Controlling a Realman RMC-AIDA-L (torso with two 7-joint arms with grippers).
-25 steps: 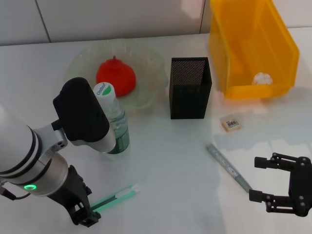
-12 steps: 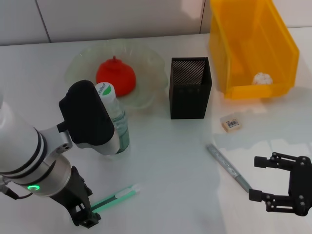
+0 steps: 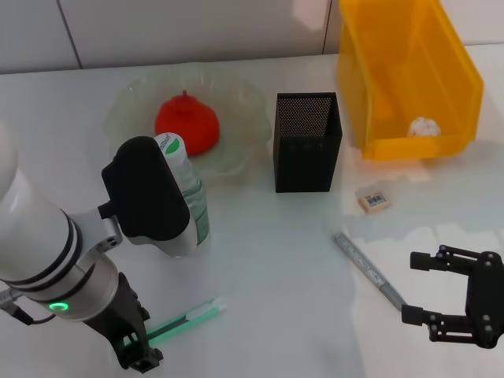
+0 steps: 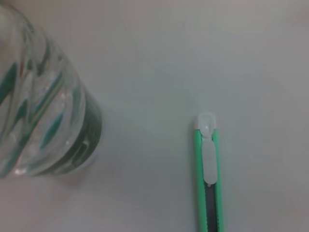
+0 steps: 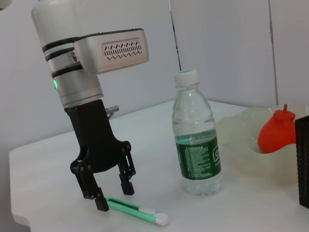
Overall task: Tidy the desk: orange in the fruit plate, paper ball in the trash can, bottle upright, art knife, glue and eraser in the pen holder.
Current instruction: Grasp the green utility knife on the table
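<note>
Clearly, the bottle stands upright on the desk, and I use it as the landmark. Its white cap carries green writing, but the letters are too small to read. In the right wrist view the bottle shows a green label with white print, also not readable.

The left gripper is near the bottle, on the robot's side of it. Its fingers are spread open, one on each side of the knife, and they hold nothing. The head view shows these fingers beside the knife; only the right wrist view shows them well. The left wrist view shows the knife, green with a white slider, lying flat just beside the bottle base.

Behind the bottle is the plate, with the red-orange fruit in it. To the right of the bottle stands the black mesh holder. Farther right and behind is the yellow bin, with the paper ball inside. The eraser, with a small printed label that I cannot read, lies right of the holder. The grey glue stick lies well right of the bottle, toward the robot.

The right gripper is far right of the bottle, open and empty, beside the glue.
</note>
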